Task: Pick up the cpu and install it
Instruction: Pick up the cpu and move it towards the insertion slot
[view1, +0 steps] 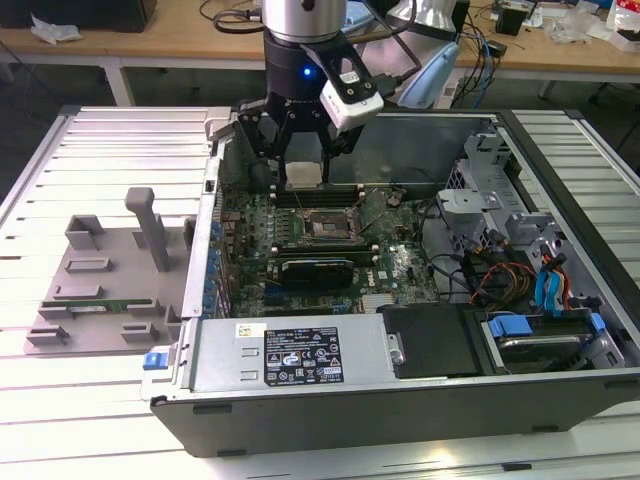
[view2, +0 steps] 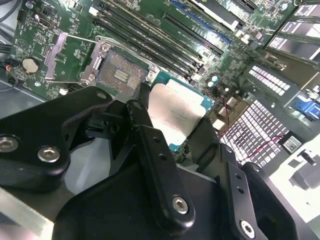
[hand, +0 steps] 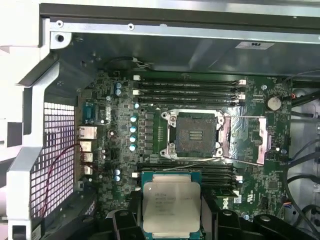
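Note:
My gripper (view1: 303, 168) hangs inside the open computer case (view1: 560, 200), shut on the cpu (view1: 303, 174). The cpu is a flat square chip with a silver-grey top, held level by its two opposite edges. In both wrist views the cpu (hand: 171, 204) (view2: 175, 111) sits between the black fingers (hand: 125, 222) (view2: 145, 125), a little above the motherboard. The bare cpu socket (hand: 195, 134) (view2: 119, 75) (view1: 325, 228) lies just beside it, with its metal load plate (hand: 261, 141) swung open. The cpu hovers over the memory slots (hand: 210, 172) next to the socket, not over the socket itself.
Case walls surround the board (hand: 125, 125). A drive cage with cables (view1: 510, 270) fills the exterior view's right, and a power supply (view1: 290, 355) sits at the front. Outside the case, on the exterior view's left, a grey fixture (view1: 100, 250) holds a green memory stick (view1: 95, 303).

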